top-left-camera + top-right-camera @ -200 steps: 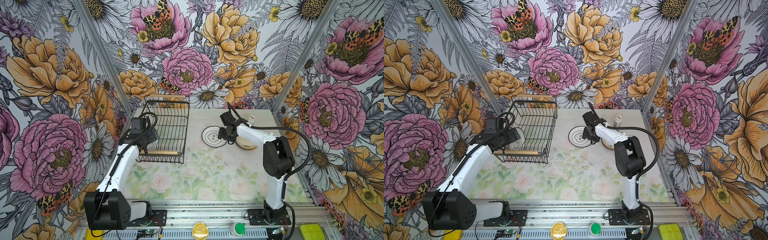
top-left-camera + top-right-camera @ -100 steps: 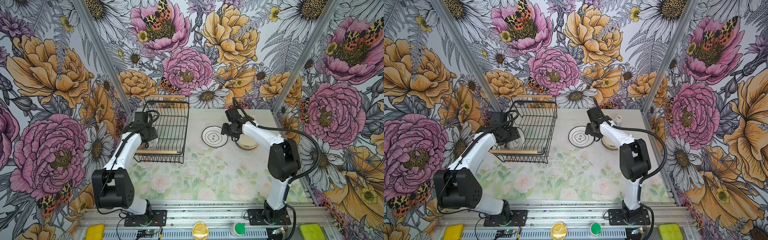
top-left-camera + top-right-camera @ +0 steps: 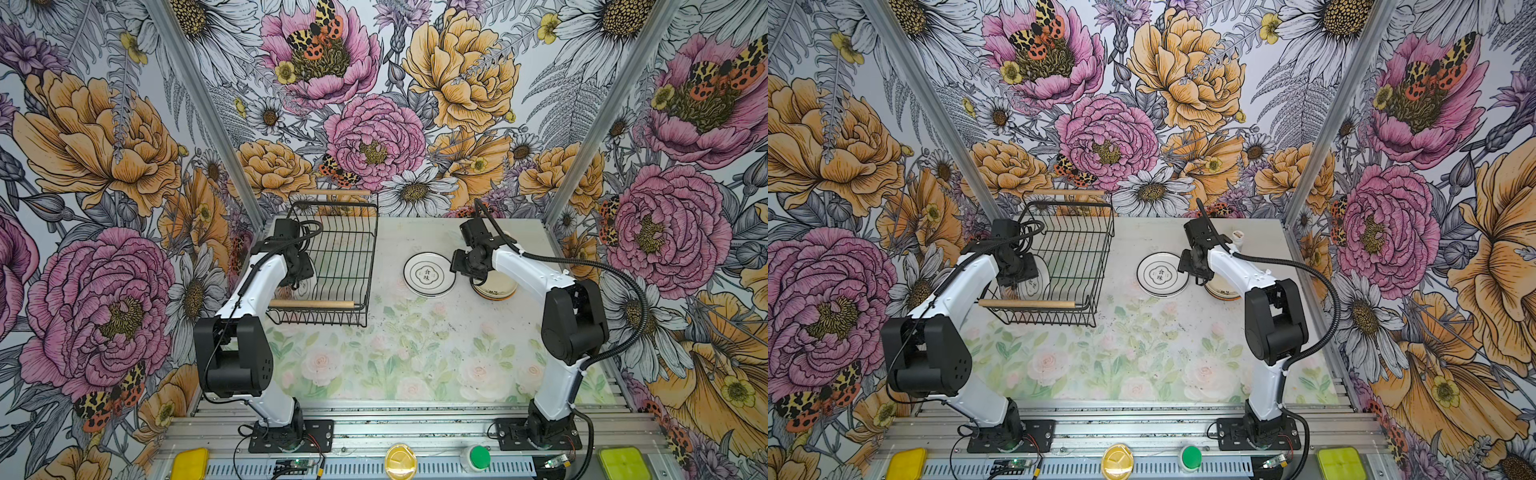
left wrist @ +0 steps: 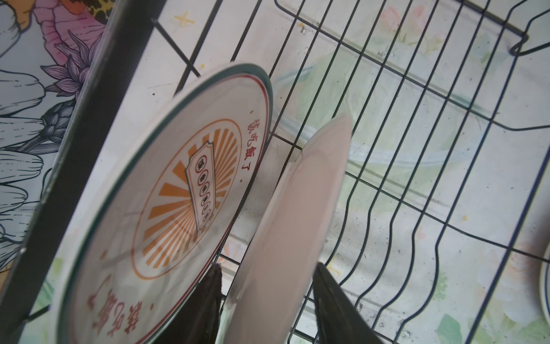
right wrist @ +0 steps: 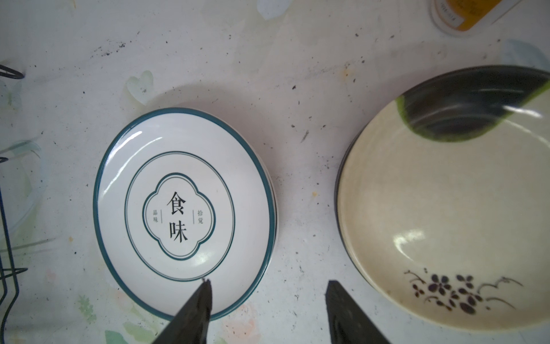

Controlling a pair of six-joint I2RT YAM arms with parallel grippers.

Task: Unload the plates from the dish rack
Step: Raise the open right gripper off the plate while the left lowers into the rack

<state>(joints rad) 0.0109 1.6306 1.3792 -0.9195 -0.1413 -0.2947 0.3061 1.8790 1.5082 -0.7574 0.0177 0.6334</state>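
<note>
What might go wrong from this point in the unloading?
1. The left end effector straddles the standing plain white ceramic plate near its rim; a shallow grip may let it slip.
2. Lifting it may knock the leaning orange-sunburst round plate beside it inside the black wire dish rack.

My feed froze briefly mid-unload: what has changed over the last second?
The left gripper reached farther into the dish rack and narrowed its jaws around the plain upright plate. The right gripper, open and empty, edged right toward the plate stack. The dish rack, lettered plate and plate stack stayed put.
</note>
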